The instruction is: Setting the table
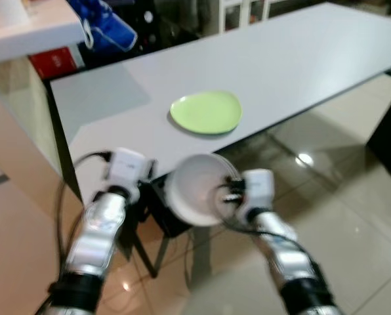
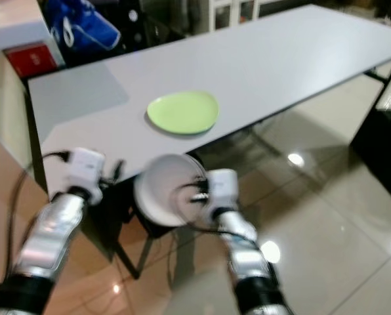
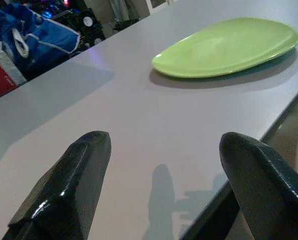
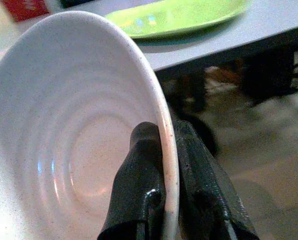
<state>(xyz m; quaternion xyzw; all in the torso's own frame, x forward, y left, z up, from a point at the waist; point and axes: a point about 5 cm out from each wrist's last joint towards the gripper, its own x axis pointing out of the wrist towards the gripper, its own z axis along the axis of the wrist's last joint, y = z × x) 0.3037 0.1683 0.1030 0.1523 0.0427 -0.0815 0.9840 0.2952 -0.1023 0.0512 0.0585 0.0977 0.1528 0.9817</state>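
Note:
A light green plate (image 1: 206, 111) lies near the front edge of the long grey table (image 1: 300, 59). A white bowl (image 1: 195, 190) hangs tilted on its side in front of the table edge, below the plate. My right gripper (image 4: 170, 150) is shut on the white bowl's rim (image 4: 161, 100), one finger inside and one outside. My left gripper (image 3: 161, 160) is open and holds nothing, hovering low over the table's near corner, short of the green plate (image 3: 229, 45).
A blue bag (image 1: 103, 26) and a red box (image 1: 53, 61) stand beyond the table's far left end. A white counter (image 1: 25, 29) juts in at the upper left. Shiny tiled floor (image 1: 340, 197) spreads to the right. A black box and the table's dark legs are under the table edge.

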